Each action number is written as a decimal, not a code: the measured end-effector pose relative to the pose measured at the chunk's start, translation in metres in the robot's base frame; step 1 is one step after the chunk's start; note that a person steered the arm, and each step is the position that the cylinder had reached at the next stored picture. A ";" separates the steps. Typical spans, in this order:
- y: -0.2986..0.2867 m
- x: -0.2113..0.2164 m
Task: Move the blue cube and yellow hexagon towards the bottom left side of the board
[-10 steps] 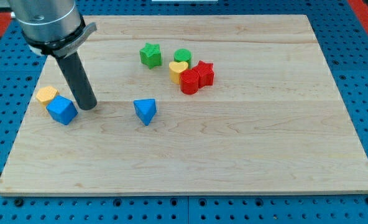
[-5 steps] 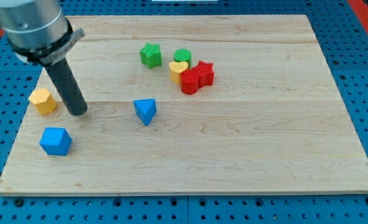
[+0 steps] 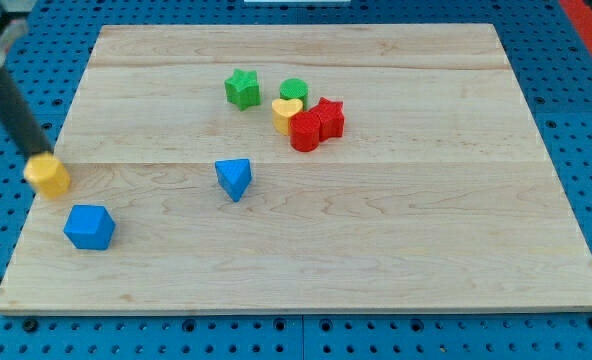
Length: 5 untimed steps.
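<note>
The blue cube point(image 3: 89, 227) lies near the board's lower left. The yellow hexagon point(image 3: 48, 175) sits at the board's left edge, above and to the left of the cube, partly over the edge. My rod comes down from the view's top left, blurred, and my tip point(image 3: 36, 157) is right at the hexagon's upper left side, seemingly touching it.
A blue triangular block point(image 3: 234, 178) lies left of centre. Near the top centre are a green star point(image 3: 242, 88), a green round block point(image 3: 294, 91), a yellow heart point(image 3: 286, 113), a red block point(image 3: 305, 132) and a red star point(image 3: 327, 117). The wooden board point(image 3: 396, 230) rests on a blue pegboard.
The blue cube slid down toward the lower left, then stayed. My rod swung left off the board's edge. The yellow hexagon moved left and slightly down to the board's edge.
</note>
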<state>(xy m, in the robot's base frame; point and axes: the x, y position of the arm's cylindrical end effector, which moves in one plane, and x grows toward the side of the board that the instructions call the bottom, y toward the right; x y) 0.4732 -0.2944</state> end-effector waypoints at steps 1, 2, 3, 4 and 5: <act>0.000 0.018; -0.010 0.016; 0.005 0.029; -0.002 0.026; 0.044 -0.021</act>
